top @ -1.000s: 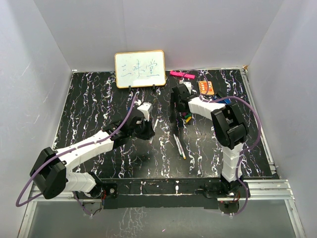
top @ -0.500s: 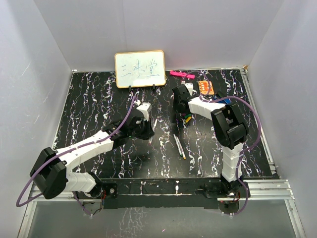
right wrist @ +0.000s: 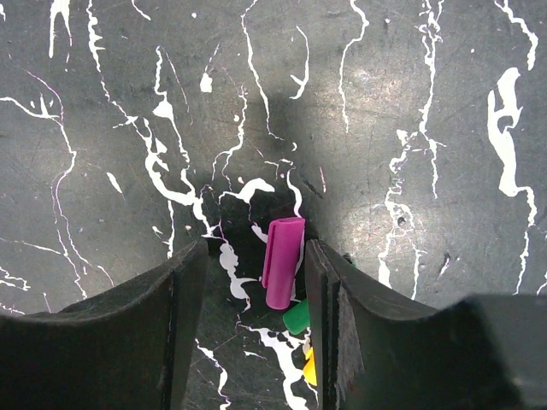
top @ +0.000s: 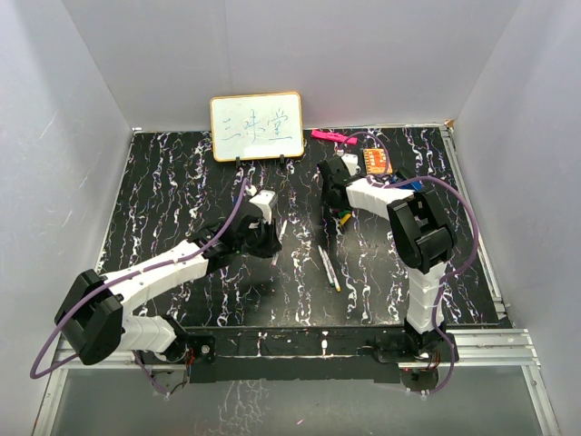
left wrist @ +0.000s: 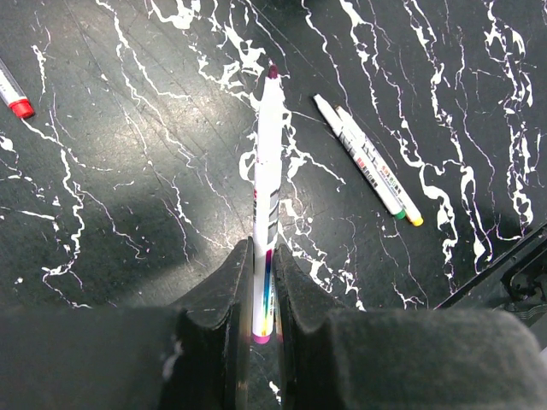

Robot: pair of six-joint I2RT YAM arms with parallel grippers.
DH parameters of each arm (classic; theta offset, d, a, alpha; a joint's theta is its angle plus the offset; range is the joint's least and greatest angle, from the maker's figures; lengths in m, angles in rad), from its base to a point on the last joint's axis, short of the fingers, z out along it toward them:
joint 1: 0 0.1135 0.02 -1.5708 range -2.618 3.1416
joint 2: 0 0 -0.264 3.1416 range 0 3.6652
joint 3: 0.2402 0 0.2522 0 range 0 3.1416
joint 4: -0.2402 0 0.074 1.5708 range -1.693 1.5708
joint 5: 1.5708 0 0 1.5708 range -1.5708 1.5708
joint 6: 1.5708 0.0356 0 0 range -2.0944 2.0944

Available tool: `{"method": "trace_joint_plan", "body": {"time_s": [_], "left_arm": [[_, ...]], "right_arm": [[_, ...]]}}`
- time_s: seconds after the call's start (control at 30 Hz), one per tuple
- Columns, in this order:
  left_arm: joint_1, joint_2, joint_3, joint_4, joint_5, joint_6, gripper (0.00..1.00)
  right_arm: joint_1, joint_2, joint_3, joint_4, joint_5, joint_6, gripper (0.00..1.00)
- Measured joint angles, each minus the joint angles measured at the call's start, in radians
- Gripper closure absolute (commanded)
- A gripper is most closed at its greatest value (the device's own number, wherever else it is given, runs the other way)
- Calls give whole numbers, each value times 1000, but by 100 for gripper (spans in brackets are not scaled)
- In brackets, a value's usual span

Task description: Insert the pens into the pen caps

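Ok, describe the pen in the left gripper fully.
The pen is thin and white-barrelled, plastic by its look, with a bare dark red tip, coloured print near the back and a pink rear end. The left gripper is shut on its rear part, and it points straight out ahead over the black marbled table.

Maroon-tipped white pen (left wrist: 267, 171) gripped in left hand (left wrist: 262, 282), two more pens (left wrist: 369, 164) lay side by side on table (left wrist: 128, 213), purple cap (right wrist: 283, 260) lay flat, green cap (right wrist: 297, 318) and yellow cap (right wrist: 309, 367) just beside it.

2 pens (left wrist: 367, 167) on table (left wrist: 128, 171), just R of L claw (left wrist: 262, 256)
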Motion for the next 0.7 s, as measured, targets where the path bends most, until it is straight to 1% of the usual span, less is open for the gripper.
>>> {"method": "trace_joint_plan", "body": {"time_s": [0.03,0.2,0.27,0.33,0.4,0.47,0.53,0.6,0.7], "left_arm": [[1,0,-2,2,0,-1,100],[3,0,-9,2,0,-3,100],[3,0,-9,3,0,-4,100],[3,0,-9,3,0,-4,100],[3,0,-9,3,0,-4,100],[3,0,-9,3,0,-4,100],[4,0,-9,3,0,-4,100],[4,0,-9,3,0,-4,100],[5,0,-9,3,-1,-4,100]], "right_arm": [[0,0,0,0,0,2,57],[-2,0,0,-2,2,5,59],[-6,0,0,-2,2,6,63],[-8,0,0,-3,0,7,66],[-13,0,0,-4,-2,8,74],[-15,0,-1,-4,-6,10,87],[-16,0,-2,-4,-10,14,96],[-21,0,-4,1,-20,23,100],[-25,3,-4,9,-34,31,100]]}}
